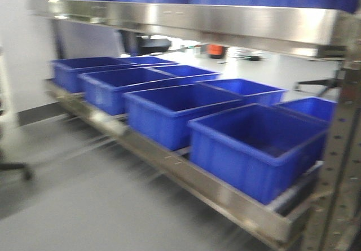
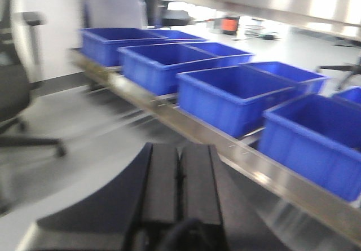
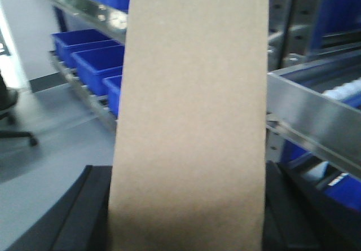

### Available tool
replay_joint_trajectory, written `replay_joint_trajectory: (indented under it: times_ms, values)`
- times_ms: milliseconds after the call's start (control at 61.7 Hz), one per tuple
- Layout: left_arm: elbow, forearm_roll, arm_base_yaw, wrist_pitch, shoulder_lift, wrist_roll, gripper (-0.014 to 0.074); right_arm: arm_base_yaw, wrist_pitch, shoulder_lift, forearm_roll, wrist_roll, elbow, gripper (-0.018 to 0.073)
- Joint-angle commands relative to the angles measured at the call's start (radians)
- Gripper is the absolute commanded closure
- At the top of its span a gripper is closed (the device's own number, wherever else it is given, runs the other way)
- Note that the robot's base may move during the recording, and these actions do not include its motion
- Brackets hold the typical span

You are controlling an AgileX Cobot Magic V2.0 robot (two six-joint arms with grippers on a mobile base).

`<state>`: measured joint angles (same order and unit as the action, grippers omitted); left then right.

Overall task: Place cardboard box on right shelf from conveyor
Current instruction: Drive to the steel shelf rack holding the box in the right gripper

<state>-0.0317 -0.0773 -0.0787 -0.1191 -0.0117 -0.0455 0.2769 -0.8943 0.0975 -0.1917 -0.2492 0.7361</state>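
Observation:
The tan cardboard box fills the middle of the right wrist view and stands upright between the black fingers of my right gripper, which is shut on its two sides. To the right of the box runs the steel front lip of the right shelf on perforated grey uprights. My left gripper is shut with its pads pressed together and nothing between them; it hangs over the grey floor in front of a steel rack. The conveyor is out of view. Neither gripper shows in the front view.
Several blue plastic bins sit in a row on a low steel rack, with another steel shelf above them. An office chair base stands on the grey floor at the left. All views are blurred by motion.

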Motion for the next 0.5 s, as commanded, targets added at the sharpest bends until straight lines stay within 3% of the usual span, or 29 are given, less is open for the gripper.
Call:
replay_joint_trajectory:
  times_ms: [0, 486]
  values:
    - [-0.009, -0.006, -0.006, 0.088, -0.017, 0.0, 0.0713, -0.003, 0.106, 0.02, -0.018, 0.009, 0.025, 0.0345]
    - [-0.009, -0.006, -0.006, 0.088, -0.017, 0.0, 0.0713, -0.003, 0.106, 0.02, -0.018, 0.009, 0.025, 0.0345]
